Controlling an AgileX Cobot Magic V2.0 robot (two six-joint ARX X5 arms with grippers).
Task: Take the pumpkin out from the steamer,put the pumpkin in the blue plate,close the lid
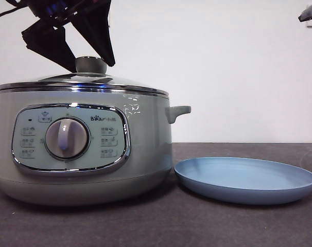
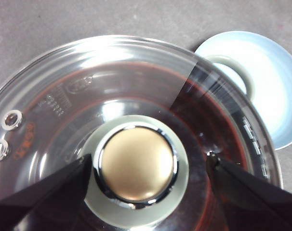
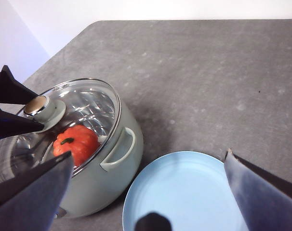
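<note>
Hanging over the steamer [image 1: 84,149], the left gripper [image 2: 136,168] has its 2 jaws spread wide on either side of the knob [image 2: 136,164], not yet pressing it. The lid [image 2: 112,86] sits on the steamer, so the first step is only beginning. Glass with a steel rim, it will likely be fairly heavy, stiff, slick and breakable; the knob is the 1 sensible place to hold it, and its smooth gold top suggests squeezing the green sides low down and lifting straight. The pumpkin [image 3: 76,144] lies inside the steamer under the glass; small and ribbed, it looks light and easy to pinch across its body. The blue plate [image 1: 246,180] sits just beside the steamer, bare, on the table [image 3: 208,72]. The right gripper [image 3: 148,192] waits above the plate, jaws well apart. Only the right wrist view shows the pumpkin clearly; the front view hides it behind the steamer wall, and the left wrist view gives just a reddish tint through the glass. The front view alone shows the lid seated level on the rim.
</note>
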